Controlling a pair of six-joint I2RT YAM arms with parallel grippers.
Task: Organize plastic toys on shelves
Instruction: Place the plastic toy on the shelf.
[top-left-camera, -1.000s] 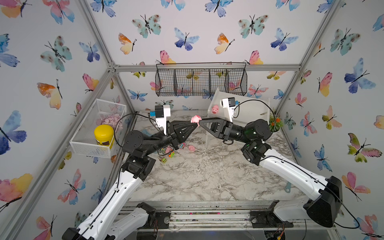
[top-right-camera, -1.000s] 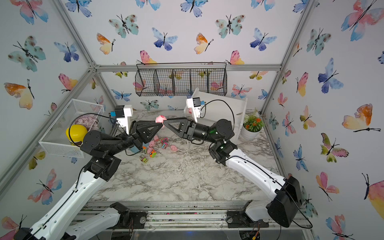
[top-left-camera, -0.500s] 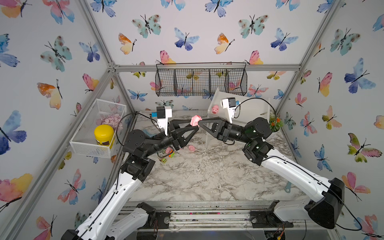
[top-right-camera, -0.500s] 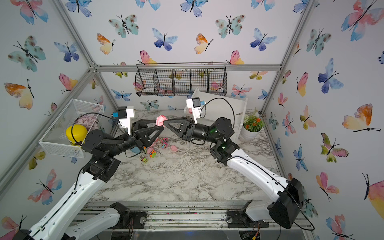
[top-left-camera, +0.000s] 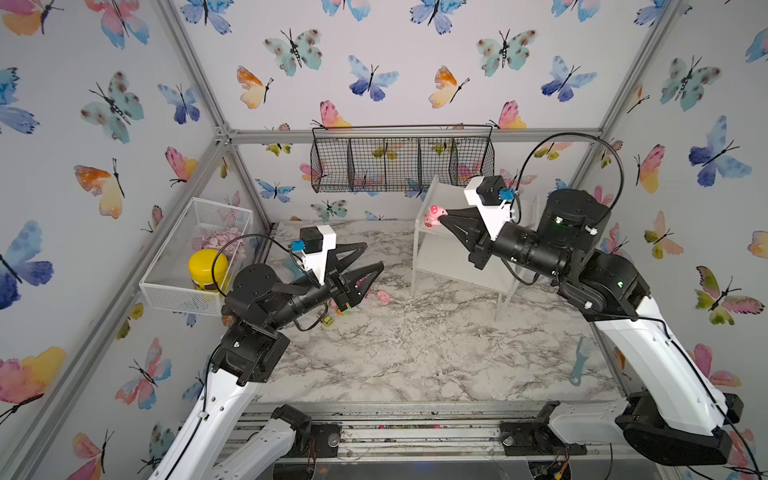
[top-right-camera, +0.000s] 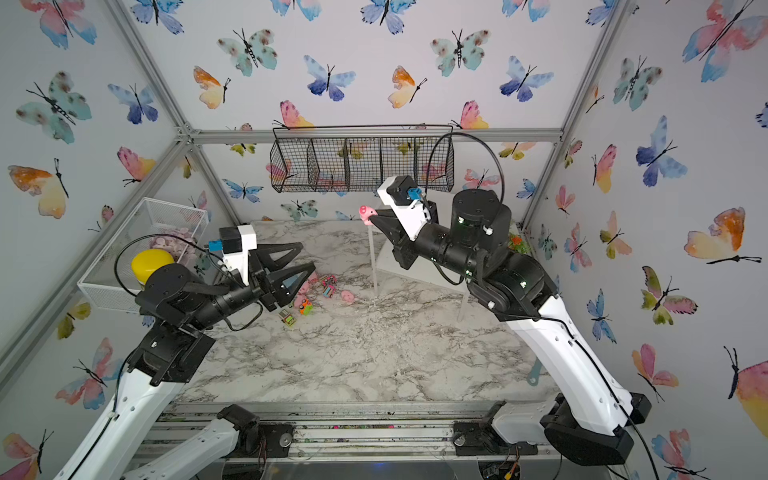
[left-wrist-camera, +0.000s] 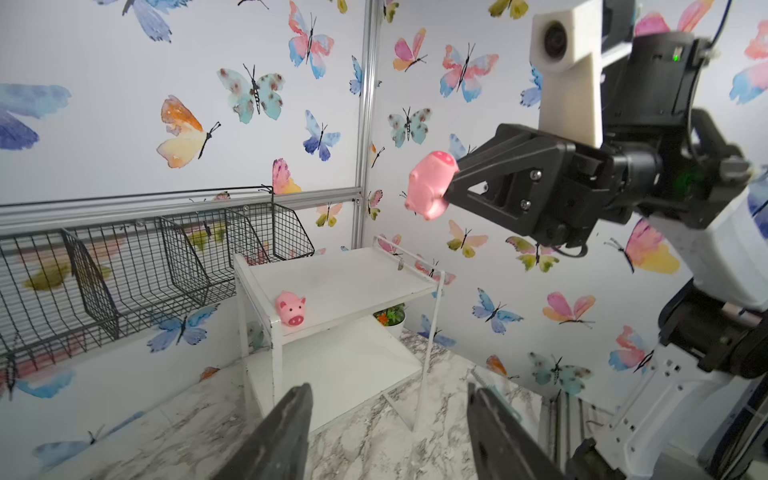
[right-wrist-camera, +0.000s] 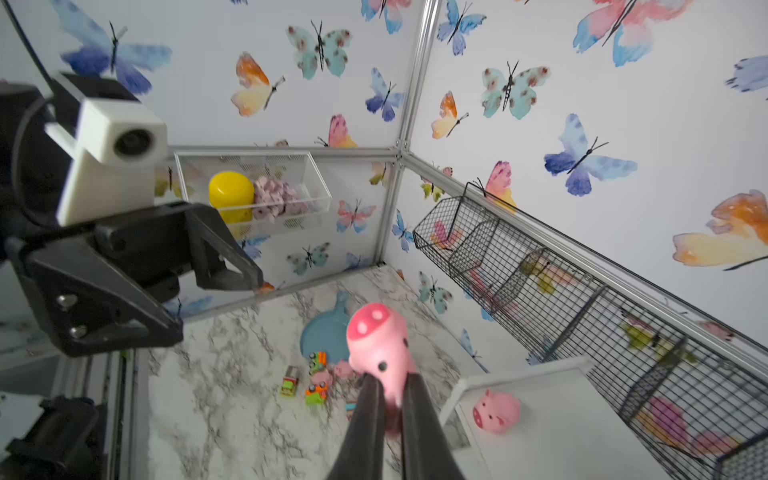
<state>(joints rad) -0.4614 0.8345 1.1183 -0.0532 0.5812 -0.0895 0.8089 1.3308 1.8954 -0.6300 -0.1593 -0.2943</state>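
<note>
Placing step — the right gripper (right-wrist-camera: 388, 386), clenched on 1 pink pig (right-wrist-camera: 376, 340), hangs in front of the shelf (left-wrist-camera: 345, 282). Next it should move in and lower beside the second pig (left-wrist-camera: 291, 307) and let go. The left gripper (top-left-camera: 374, 254) is released and empty.

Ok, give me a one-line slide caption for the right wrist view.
Right gripper shut on a pink pig, with a second pig sitting on the white shelf's top board.

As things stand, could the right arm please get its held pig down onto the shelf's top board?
Probably yes: the right tool grips the held pig higher than the top board, nothing stands between, and the board is bare but for a second pig at one corner.
</note>
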